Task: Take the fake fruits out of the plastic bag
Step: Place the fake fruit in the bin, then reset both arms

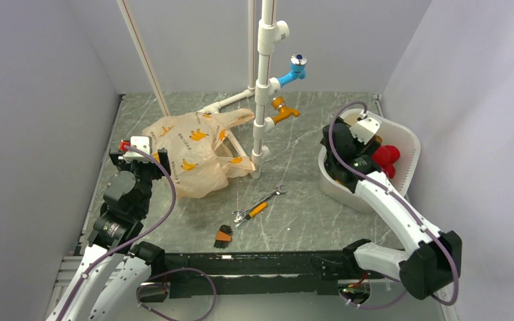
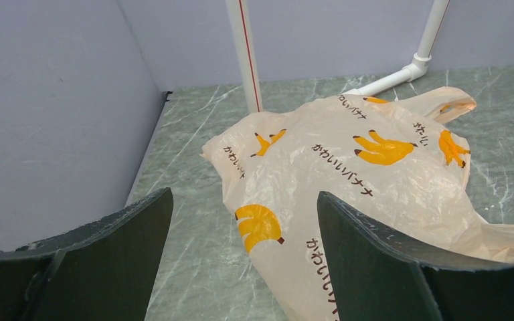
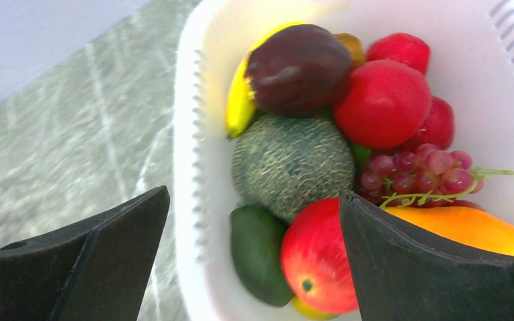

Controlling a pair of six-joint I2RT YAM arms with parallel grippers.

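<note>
Top external view puts the plastic bag [image 1: 191, 157] crumpled on the marbled table [image 1: 294, 221] at about ten o'clock, and I can't tell whether anything is inside it. My left claw [image 2: 244, 200] sits high at the bag's nine o'clock, jaws spread wide, gripping nothing. Over at three o'clock my right claw [image 3: 254, 194] hangs above the white slotted basket [image 3: 187, 134], jaws wide apart and empty. The fake fruits [image 3: 318, 257] I can see lie piled in that basket: a red apple [image 3: 383, 101] at one o'clock of the netted melon [image 3: 293, 164], a banana [image 3: 239, 100] at eleven, red grapes [image 3: 415, 170] at three.
</note>
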